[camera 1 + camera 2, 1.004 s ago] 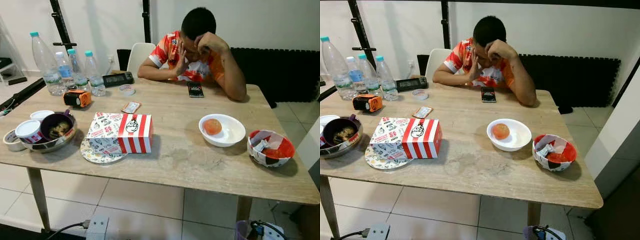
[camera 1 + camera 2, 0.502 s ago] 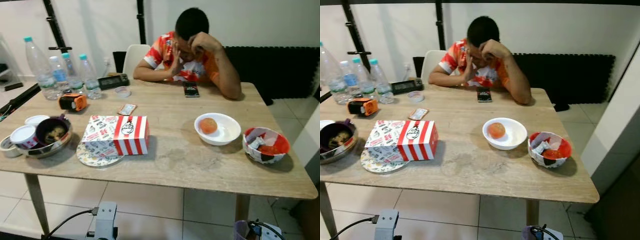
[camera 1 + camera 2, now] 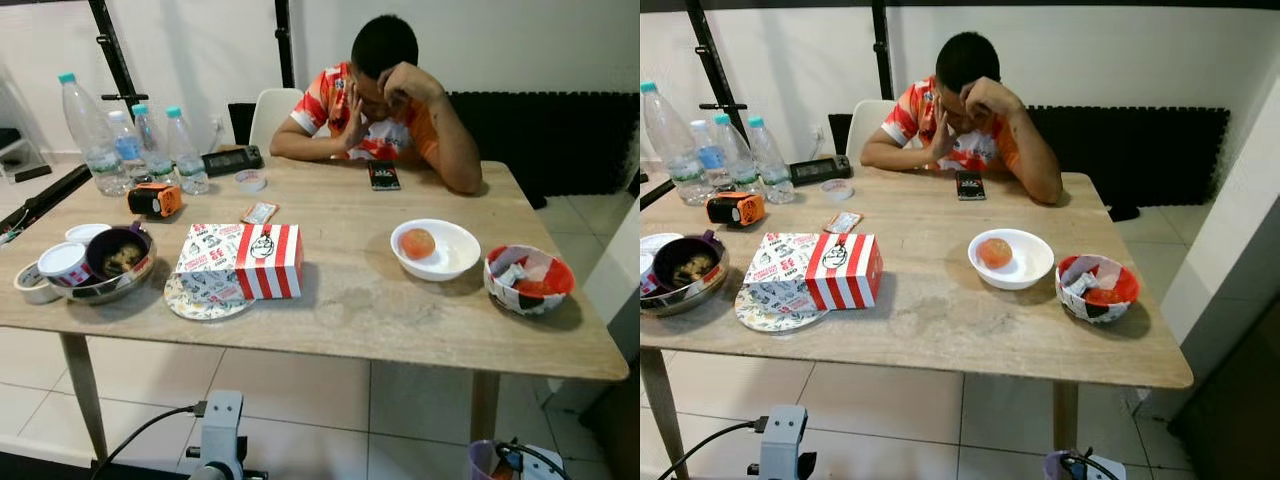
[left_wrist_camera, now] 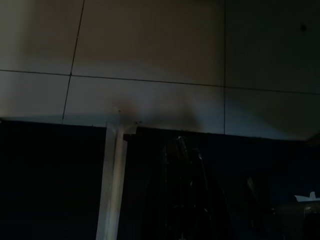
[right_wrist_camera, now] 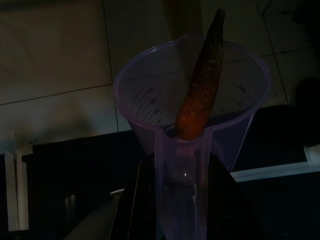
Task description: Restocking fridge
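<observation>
Left arm risen since earlier, right pincer seemingly clamped on jug holding carrot, left pincer's state untellable.

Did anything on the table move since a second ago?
No, only the robot's camera shifted. The red-and-white striped cardboard box, the white bowl with the orange fruit and the clear plastic bottles stayed put. The right gripper holds a purple plastic measuring jug with a carrot.

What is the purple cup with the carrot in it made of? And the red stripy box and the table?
The purple measuring cup looks like see-through plastic: the floor shows through its walls and it has printed measuring marks. The carrot stands inside it. The red-and-white striped box seems printed cardboard, with flat folded sides. The table top looks like pale matte wood or stone-look laminate; hard to tell which.
</observation>
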`<state>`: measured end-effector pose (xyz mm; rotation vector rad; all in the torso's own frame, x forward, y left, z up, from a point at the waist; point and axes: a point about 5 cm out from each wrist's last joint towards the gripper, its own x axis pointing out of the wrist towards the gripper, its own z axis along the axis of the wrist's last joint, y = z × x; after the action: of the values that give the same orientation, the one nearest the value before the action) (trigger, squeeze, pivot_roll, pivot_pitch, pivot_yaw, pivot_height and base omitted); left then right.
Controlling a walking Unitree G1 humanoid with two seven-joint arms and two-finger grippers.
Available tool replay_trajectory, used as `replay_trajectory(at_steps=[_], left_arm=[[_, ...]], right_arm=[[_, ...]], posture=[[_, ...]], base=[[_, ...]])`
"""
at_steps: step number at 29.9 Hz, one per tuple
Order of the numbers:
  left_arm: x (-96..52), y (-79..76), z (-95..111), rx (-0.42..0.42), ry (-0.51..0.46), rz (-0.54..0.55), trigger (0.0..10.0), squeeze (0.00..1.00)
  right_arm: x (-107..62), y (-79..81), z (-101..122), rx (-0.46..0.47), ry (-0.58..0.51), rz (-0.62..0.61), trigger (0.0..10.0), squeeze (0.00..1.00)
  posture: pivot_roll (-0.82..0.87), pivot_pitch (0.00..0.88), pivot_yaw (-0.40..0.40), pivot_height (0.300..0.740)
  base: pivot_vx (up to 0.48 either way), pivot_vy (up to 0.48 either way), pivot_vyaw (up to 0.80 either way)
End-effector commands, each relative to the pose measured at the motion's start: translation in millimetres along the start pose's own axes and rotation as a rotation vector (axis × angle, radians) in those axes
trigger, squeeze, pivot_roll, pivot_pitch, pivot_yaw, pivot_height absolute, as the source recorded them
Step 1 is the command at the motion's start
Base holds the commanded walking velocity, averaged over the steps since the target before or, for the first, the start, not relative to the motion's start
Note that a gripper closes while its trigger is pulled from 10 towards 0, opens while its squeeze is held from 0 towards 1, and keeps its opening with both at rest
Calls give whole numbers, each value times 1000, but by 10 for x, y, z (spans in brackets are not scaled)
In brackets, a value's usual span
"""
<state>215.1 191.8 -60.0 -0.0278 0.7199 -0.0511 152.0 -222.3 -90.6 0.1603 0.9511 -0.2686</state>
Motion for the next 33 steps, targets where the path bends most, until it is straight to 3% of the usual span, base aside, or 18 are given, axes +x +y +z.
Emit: replay_trajectory(at_steps=[1, 26, 33], left_arm=[[-6, -40, -33, -3, 4, -5, 10000, 0], [-11, -74, -57, 1, 6, -6, 10000, 0], [-2, -83, -53, 15, 17, -5, 10000, 0]], right_arm=[[2, -22, 29, 1, -12, -7, 10000, 0], [39, 47, 184, -28, -39, 10, 10000, 0], [42, 77, 190, -39, -37, 23, 10000, 0]], posture=[[21, 0, -9, 740], [23, 0, -18, 740], [22, 0, -18, 740]], base=[[-311, 0, 0], [-307, 0, 0], [0, 0, 0]])
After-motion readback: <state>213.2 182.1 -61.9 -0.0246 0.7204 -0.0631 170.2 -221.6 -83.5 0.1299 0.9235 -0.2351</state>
